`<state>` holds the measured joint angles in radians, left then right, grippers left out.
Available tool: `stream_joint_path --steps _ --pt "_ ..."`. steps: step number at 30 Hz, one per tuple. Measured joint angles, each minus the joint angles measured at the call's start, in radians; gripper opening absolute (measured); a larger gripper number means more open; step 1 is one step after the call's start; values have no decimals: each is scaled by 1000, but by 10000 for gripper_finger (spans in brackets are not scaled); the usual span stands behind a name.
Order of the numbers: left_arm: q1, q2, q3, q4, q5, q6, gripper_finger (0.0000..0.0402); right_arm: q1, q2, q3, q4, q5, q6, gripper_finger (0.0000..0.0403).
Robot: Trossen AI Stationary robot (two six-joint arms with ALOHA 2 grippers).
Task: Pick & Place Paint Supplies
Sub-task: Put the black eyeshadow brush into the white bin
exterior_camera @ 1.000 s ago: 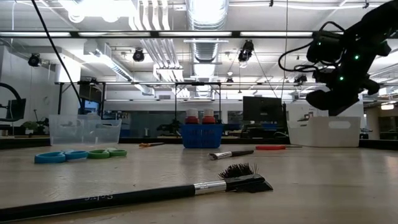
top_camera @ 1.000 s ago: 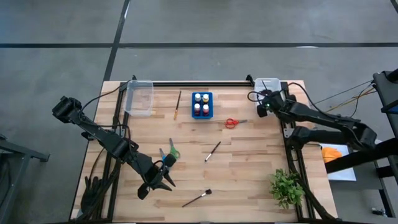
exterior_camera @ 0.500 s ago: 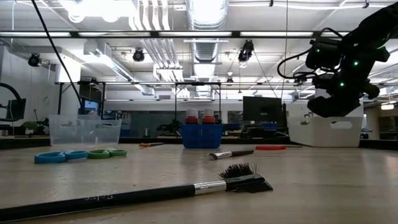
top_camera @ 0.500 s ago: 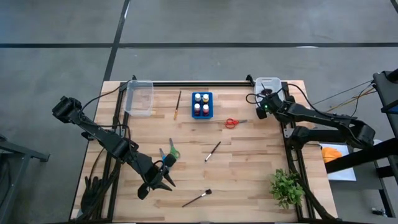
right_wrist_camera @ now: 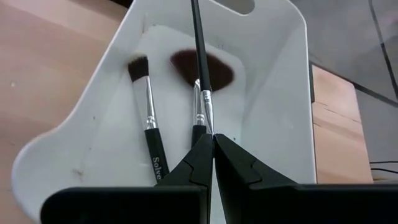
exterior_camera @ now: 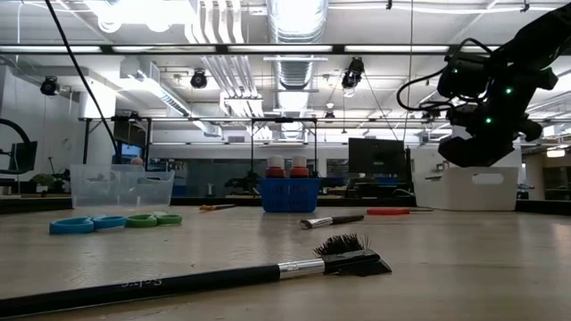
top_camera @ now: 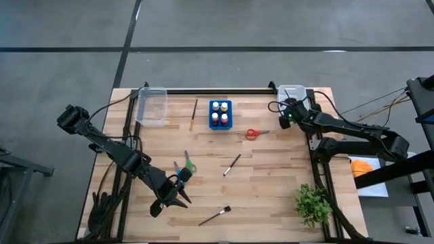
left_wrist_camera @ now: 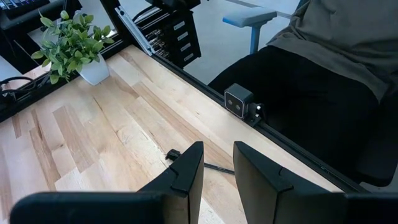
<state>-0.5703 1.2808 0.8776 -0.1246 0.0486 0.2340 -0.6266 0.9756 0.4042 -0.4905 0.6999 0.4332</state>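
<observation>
My right gripper [top_camera: 289, 108] hangs over the white bin [top_camera: 292, 91] at the table's far right corner, shut on a thin black brush [right_wrist_camera: 199, 56]. Two other brushes [right_wrist_camera: 149, 118] lie in the bin. My left gripper [left_wrist_camera: 217, 168] stands open near the table's near edge with nothing between its fingers, just near of the green scissors [top_camera: 189, 163] and the blue scissors [exterior_camera: 76, 225]. Beyond its tips a black brush [top_camera: 215, 216] lies flat. Red scissors [top_camera: 252, 133], another dark brush [top_camera: 232, 164] and a wooden-handled brush [top_camera: 194, 114] lie on the table. My right gripper pinches the thin black brush between its two shut fingers at the silver ferrule [right_wrist_camera: 207, 118]. The brush lies along the fingers, and its dark handle [right_wrist_camera: 196, 31] sticks out ahead of them over the bin. The end behind the ferrule is hidden between the fingers. The gripper slants downward over the bin.
A blue bottle holder [top_camera: 220, 114] with small bottles stands at the far middle. A clear bin [top_camera: 151, 106] sits at the far left and a green plant [top_camera: 312, 204] at the near right. A seated person [left_wrist_camera: 336, 68] is beyond the near edge.
</observation>
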Motion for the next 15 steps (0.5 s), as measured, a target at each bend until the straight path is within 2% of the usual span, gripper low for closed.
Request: stream_joint_path --steps 15 --pt "0 0 0 0 0 0 95 0 1 0 8 8 -18 11"
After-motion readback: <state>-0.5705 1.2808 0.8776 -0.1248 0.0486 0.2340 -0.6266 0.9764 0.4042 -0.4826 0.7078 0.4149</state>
